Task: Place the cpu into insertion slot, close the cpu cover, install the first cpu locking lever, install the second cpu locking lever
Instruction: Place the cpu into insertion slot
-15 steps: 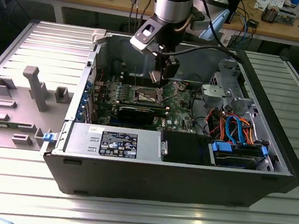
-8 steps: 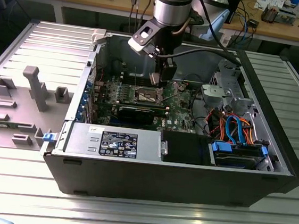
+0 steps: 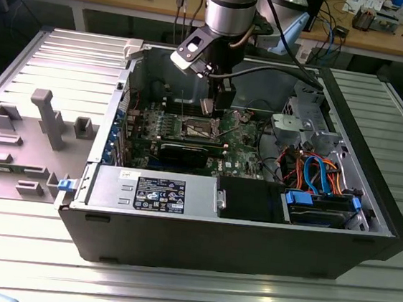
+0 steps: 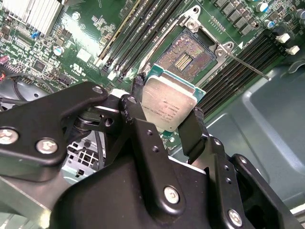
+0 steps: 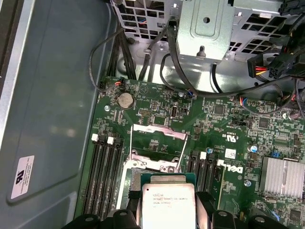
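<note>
My gripper [image 4: 167,106] is shut on the cpu [image 4: 167,104], a silver-topped square chip clamped between two black fingers [image 4: 191,128]. The chip hangs tilted a little above the green board, close beside the insertion slot [image 4: 185,56], whose dark centre with gold contacts lies uncovered. In the first wrist view the cpu [image 5: 169,202] sits in front of the cpu cover [image 5: 159,130], a silvery frame swung open off the socket. A thin locking lever [image 4: 245,65] sticks out beside the slot. In the exterior view the gripper [image 3: 210,106] hovers inside the open case over the insertion slot [image 3: 199,128].
Long black memory slots [image 4: 138,33] flank the socket on both sides. A finned heatsink [image 5: 282,175] stands nearby. A metal drive cage [image 3: 309,123] with coloured cables [image 3: 315,170] fills the exterior view's right of the case. A power supply [image 3: 154,191] lines the near wall.
</note>
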`<control>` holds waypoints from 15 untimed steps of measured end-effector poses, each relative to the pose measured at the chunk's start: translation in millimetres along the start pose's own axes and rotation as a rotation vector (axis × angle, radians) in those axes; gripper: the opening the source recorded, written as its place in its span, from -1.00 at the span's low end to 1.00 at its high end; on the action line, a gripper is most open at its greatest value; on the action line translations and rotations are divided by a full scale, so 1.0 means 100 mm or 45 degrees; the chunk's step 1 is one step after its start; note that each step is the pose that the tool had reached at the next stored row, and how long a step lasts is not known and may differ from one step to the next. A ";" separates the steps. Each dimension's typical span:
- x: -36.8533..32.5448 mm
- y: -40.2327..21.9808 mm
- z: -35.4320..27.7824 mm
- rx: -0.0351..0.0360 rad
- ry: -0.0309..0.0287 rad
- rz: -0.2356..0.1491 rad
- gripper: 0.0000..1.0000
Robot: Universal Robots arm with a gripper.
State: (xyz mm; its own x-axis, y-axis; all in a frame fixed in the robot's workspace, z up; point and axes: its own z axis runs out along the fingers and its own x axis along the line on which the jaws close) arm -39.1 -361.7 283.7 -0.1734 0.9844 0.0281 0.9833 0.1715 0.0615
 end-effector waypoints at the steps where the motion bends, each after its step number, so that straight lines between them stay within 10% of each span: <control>1: 0.000 0.000 0.000 0.0000 0.0000 0.000 0.09; 15: -0.001 -0.002 0.030 -0.0016 -0.0033 0.056 0.09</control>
State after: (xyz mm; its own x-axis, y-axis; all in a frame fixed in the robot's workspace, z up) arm -39.1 -361.7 280.7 -0.1299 0.9911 0.0282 0.9899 0.1280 0.0615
